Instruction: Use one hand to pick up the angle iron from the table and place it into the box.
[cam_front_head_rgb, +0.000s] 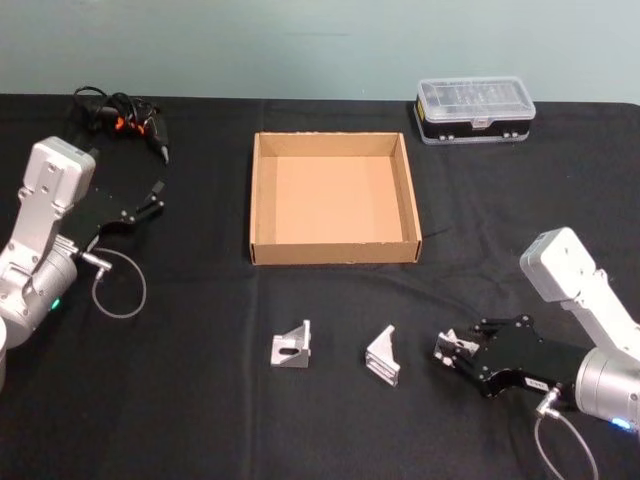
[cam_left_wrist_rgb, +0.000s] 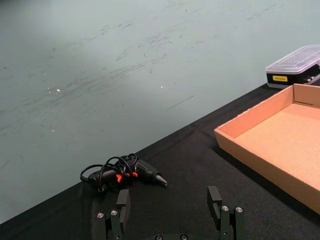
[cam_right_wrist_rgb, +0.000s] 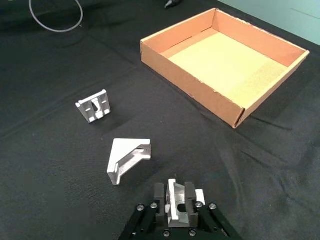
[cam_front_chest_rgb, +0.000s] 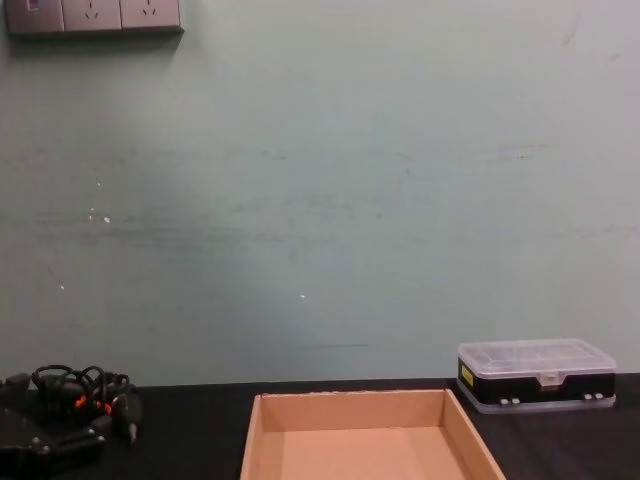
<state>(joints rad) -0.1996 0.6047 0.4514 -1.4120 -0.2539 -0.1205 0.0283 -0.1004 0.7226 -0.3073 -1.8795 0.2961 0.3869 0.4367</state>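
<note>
My right gripper (cam_front_head_rgb: 452, 351) sits low over the black table (cam_front_head_rgb: 180, 400) at the front right, shut on a small silver angle iron (cam_right_wrist_rgb: 176, 203) that stands between its fingers. Two more angle irons lie on the table to its left, one nearer (cam_front_head_rgb: 383, 354) and one farther (cam_front_head_rgb: 292, 346); in the right wrist view these are the nearer (cam_right_wrist_rgb: 127, 159) and farther (cam_right_wrist_rgb: 95, 106) pieces. The tan cardboard box (cam_front_head_rgb: 333, 251) lies open and empty at the table's middle, beyond them. My left gripper (cam_front_head_rgb: 140, 212) is parked at the left, open and holding nothing.
A clear-lidded plastic case (cam_front_head_rgb: 474, 110) stands at the back right behind the box. A black tool with a bundled cable (cam_front_head_rgb: 125, 115) lies at the back left. A grey cable loop (cam_front_head_rgb: 118, 285) hangs from the left arm onto the table.
</note>
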